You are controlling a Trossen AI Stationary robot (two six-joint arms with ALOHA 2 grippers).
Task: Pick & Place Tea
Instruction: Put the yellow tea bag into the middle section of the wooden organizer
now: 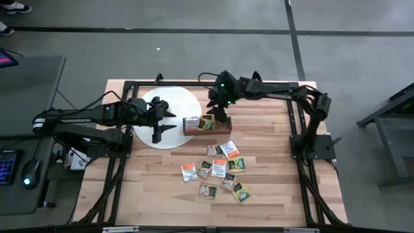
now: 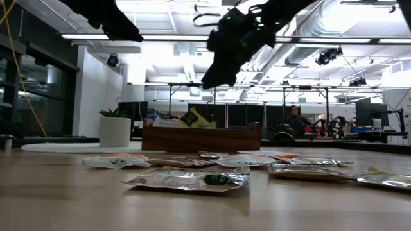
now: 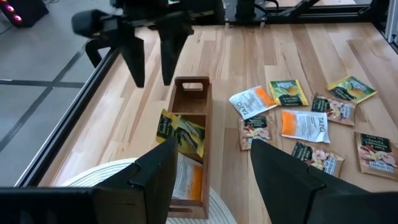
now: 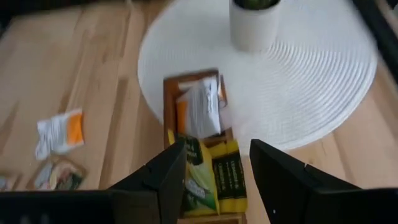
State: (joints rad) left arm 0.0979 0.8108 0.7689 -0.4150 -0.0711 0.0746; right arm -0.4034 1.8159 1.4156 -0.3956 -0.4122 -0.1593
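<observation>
Wooden table, light planks, seen from above. Nearest the front edge: loose tea sachets lying flat in a scatter on the bare wood, orange-and-white, green-and-yellow and brownish ones mixed, some touching or overlapping. In the low view the same scatter lies flat in the foreground, foil edges showing.

Behind the scatter: narrow brown box, lengthwise across the table, one end resting on the white round mat. From the left wrist view the box holds an orange-and-white sachet in the compartment over the mat, a green-and-yellow sachet leaning tilted in the middle compartment, and the far compartment shows bare wood.

Right gripper hangs above the box end that is off the mat, fingers apart, nothing between them. Right wrist view looks down past its fingers on the green-and-yellow sachets in the box.

Left gripper sits over the mat, beside the box, jaws apart, holding nothing.

White pot stands on the mat's far part. Person seated in the room beyond the table.
</observation>
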